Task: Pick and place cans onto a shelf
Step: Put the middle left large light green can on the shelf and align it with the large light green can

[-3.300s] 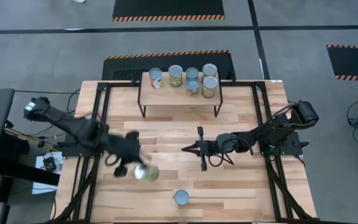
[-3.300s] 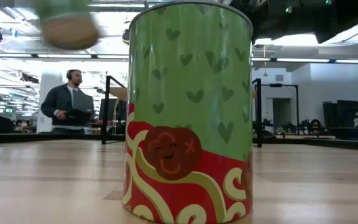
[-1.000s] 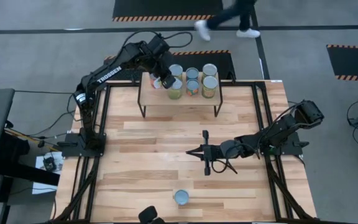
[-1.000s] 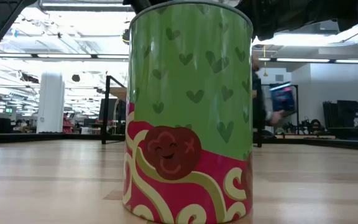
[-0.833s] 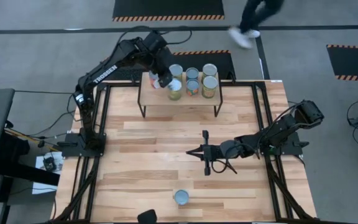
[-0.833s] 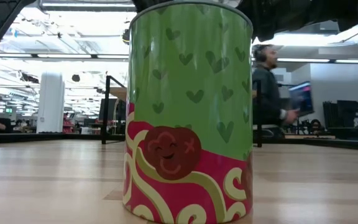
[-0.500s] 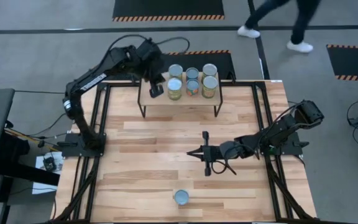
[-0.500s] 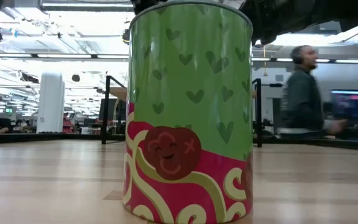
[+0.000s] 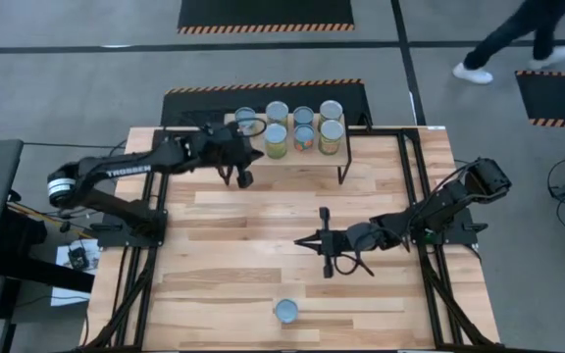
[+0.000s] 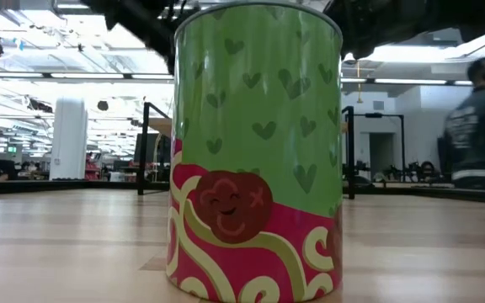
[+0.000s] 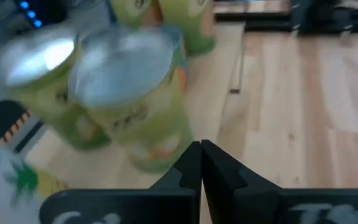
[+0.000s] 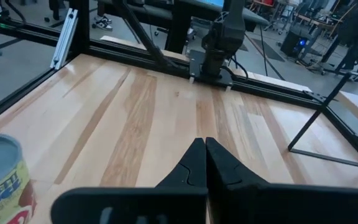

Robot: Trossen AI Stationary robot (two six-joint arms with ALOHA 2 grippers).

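My left end effector (image 9: pixel 244 179) is clenched and empty beside the shelf (image 9: pixel 226 149); swinging carelessly could topple the cans (image 9: pixel 303 127).

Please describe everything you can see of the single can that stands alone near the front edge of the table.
The lone can stands upright on the wooden table, apart from the cans on the shelf. From above, its round top looks silvery pale. Seen from the side, its label is green with darker hearts above a red band with pale curls and a smiling brown face. No claw touches it.

Left gripper (image 9: pixel 244 179) closed, arm stretched toward the table's far edge; right gripper (image 9: pixel 299 240) closed mid-table.
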